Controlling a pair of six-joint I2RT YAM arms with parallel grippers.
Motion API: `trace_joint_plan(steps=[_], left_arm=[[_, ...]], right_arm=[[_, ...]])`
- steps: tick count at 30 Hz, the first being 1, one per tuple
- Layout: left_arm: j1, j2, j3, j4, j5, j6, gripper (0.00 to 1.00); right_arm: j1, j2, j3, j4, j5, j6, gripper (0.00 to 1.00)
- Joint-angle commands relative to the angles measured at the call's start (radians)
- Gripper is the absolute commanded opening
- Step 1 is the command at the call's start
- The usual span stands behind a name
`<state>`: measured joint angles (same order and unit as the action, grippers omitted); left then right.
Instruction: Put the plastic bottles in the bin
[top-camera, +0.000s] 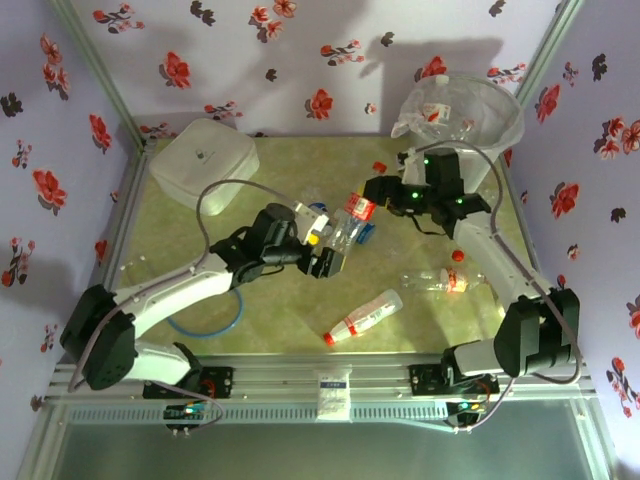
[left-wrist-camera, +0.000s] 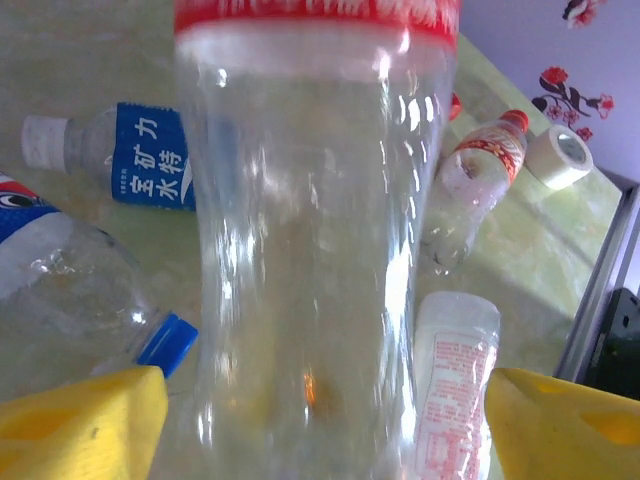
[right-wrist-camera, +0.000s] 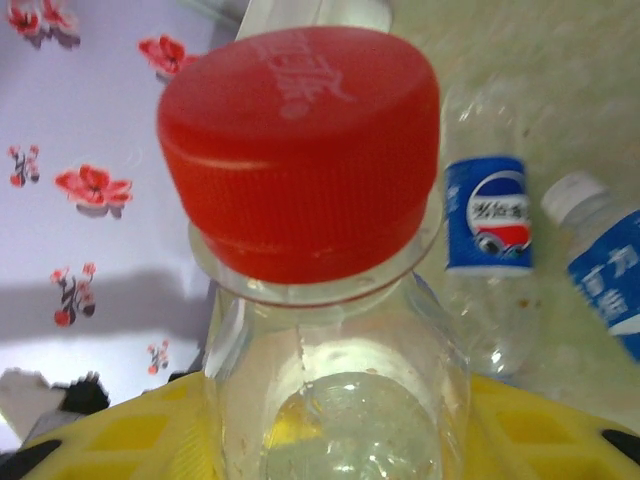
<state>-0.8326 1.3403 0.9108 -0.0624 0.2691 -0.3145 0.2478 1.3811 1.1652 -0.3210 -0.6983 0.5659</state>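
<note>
table: green top (top-camera: 290, 322); loose bottles lie mid + R side.
bin: far R corner (top-camera: 503, 120), just beyond my R gripper (top-camera: 378, 195); some bottles inside already, I think.
box: white, lidded (top-camera: 203, 162), far L. Not the target, skip.
R gripper: clamped on bottle (top-camera: 350, 222) at neck/shoulder, under red cap (right-wrist-camera: 300, 150); yellow pads (right-wrist-camera: 540, 430) touch both sides.
L gripper: (top-camera: 328, 262) fingers (left-wrist-camera: 90, 425) wide apart, gap each side of the bottle body, no grip.
bottle: clear, red label, off the table, between my 2 grippers, mid-table.
step: looks like handover L→R, then carry to bin (my guess).
how: pull L straight back w/o brushing the body. R has a neck hold only, so a knock could twist it loose. Raise R before swinging, clear rim + liner, open over bin middle, not the edge.
risk: slick neck, bottle may pivot, so keep wrist moves slow.
other bottles: white bottle (top-camera: 363, 317), crushed bottle (top-camera: 440, 282), blue-label bottle (left-wrist-camera: 140, 155), all on the table, for later.
tape: roll (left-wrist-camera: 558, 157) near table edge, not task.
</note>
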Motion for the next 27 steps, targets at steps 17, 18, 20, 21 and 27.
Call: trace_joint_plan(steps=[17,18,20,21,27], left_arm=[[0.05,-0.183,-0.144,0.033,-0.072,-0.091,0.98],[0.049,-0.193,-0.151,0.029,-0.074,-0.093,0.98],[0.051,-0.21,-0.161,0.02,-0.084,-0.095,0.99],[0.052,-0.215,-0.166,0.017,-0.09,-0.095,0.98],[0.055,-0.218,-0.179,0.015,-0.098,-0.107,0.98]], right_arm=[[-0.206,0.024,0.733,-0.309,0.981,-0.419,0.23],[-0.217,0.048,0.765,-0.306,1.022,-0.441,0.22],[-0.242,0.109,0.844,-0.324,1.076,-0.46,0.21],[-0.252,0.15,0.887,-0.337,1.087,-0.467,0.21],[-0.269,0.37,1.121,-0.437,1.066,-0.457,0.21]])
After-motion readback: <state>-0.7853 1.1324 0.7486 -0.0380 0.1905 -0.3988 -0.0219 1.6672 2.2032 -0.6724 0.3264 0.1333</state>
